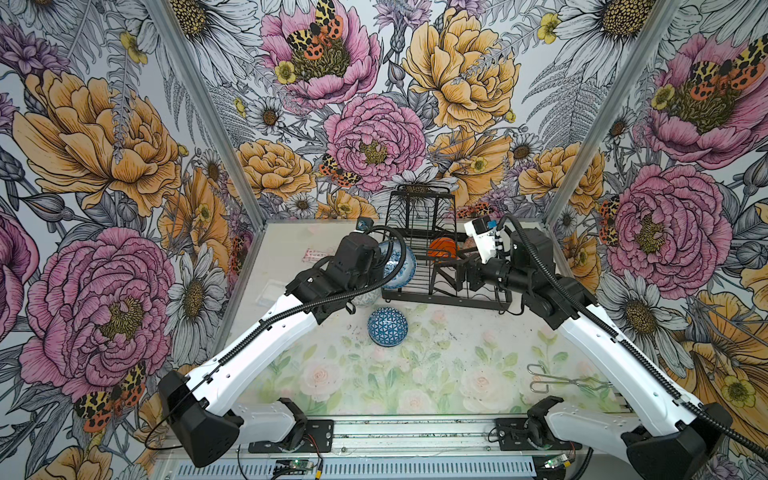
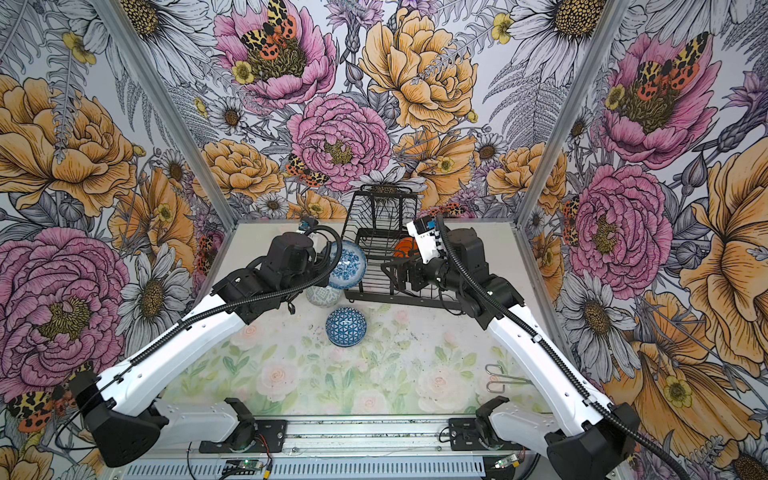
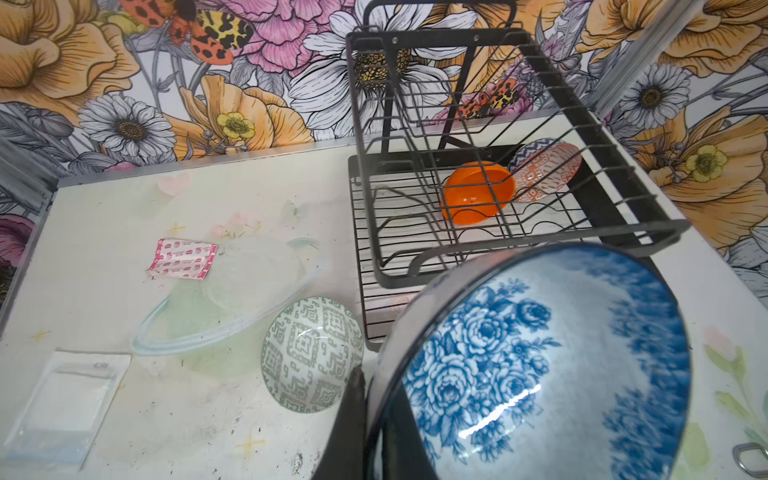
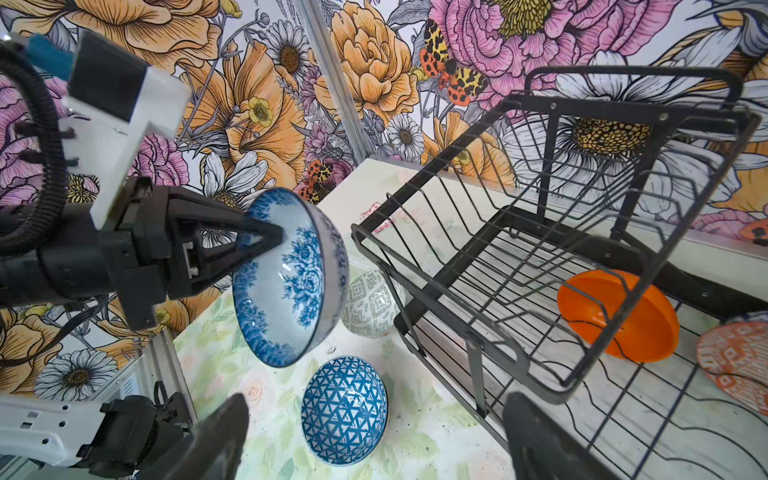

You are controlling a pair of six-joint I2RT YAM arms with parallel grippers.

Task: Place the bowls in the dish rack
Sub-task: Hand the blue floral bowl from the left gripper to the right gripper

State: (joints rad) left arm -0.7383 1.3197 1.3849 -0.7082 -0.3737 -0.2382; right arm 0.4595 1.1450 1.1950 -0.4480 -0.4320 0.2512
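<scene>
While my left gripper (image 4: 266, 240) clamps tight on the rim of the blue floral bowl (image 4: 291, 286), held tilted at nine o'clock of the dish rack (image 1: 417, 232), my right gripper (image 1: 448, 275) gapes wide, empty, over its lower tray.

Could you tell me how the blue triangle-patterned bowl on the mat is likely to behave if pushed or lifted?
The blue triangle-patterned bowl looks glossy and glazed, so it is probably stiff, slippery and breakable. Its round, low shape suggests a push would slide or rock it, not topple it.
</scene>
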